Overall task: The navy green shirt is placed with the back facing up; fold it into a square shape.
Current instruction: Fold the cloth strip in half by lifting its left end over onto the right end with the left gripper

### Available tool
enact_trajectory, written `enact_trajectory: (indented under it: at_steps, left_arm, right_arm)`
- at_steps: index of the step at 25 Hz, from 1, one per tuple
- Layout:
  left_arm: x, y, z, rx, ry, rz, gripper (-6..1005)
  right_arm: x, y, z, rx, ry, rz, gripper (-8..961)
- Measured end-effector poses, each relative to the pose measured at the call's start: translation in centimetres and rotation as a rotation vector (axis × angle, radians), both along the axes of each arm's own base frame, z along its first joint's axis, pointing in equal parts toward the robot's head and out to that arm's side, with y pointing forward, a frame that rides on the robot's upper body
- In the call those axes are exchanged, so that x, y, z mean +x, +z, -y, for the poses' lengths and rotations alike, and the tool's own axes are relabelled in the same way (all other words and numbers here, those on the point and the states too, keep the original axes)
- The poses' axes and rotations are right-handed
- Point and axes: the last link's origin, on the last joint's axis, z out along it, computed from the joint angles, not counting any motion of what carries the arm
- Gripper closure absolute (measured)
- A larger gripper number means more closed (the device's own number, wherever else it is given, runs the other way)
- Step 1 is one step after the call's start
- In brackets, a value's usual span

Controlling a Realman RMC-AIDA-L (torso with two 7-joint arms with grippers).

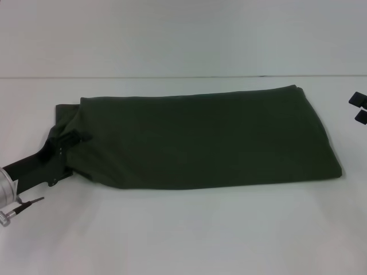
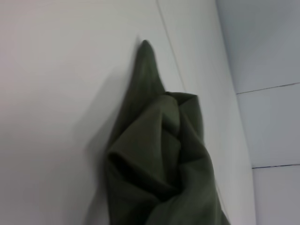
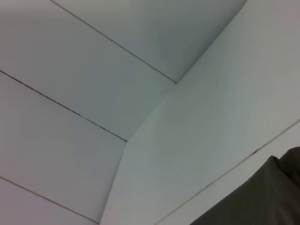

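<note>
The navy green shirt [image 1: 200, 137] lies on the white table as a long, plain, dark olive band folded lengthwise, running left to right. My left gripper [image 1: 67, 140] is at the shirt's left end, shut on the bunched fabric there. That crumpled end shows in the left wrist view [image 2: 159, 154]. My right gripper [image 1: 359, 107] is at the frame's right edge, just off the shirt's right end, open and empty, with only its two black fingertips [image 1: 356, 98] showing. A corner of the shirt shows in the right wrist view [image 3: 262, 197].
The white table [image 1: 183, 229] stretches around the shirt, with bare surface in front and behind. Its far edge [image 1: 172, 77] meets a pale wall. The left arm's silver wrist and a small black probe [image 1: 23, 205] lie at the front left.
</note>
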Motion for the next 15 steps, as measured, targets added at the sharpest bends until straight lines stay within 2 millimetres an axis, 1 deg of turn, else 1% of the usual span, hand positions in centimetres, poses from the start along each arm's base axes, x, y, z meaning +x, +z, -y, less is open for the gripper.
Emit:
enact_trajectory:
  at_steps: [6,11,14,15]
  left_arm:
    - [0.06,0.42,-0.01,0.034,-0.013,-0.006,227]
    - [0.02,0.43,-0.04,0.029,-0.013,-0.013,455]
    - [-0.02,0.48,-0.06,0.029,-0.014,-0.017,720]
    - [-0.03,0.51,-0.06,0.029,-0.015,-0.019,742]
  right_arm:
    - [0.13,0.11,0.06,0.007,-0.006,-0.007,194]
    - [0.14,0.14,0.1,0.009,-0.006,-0.01,194]
    - [0.09,0.17,0.05,0.01,-0.005,-0.011,194]
    - [0.08,0.17,0.04,0.01,-0.005,-0.011,194]
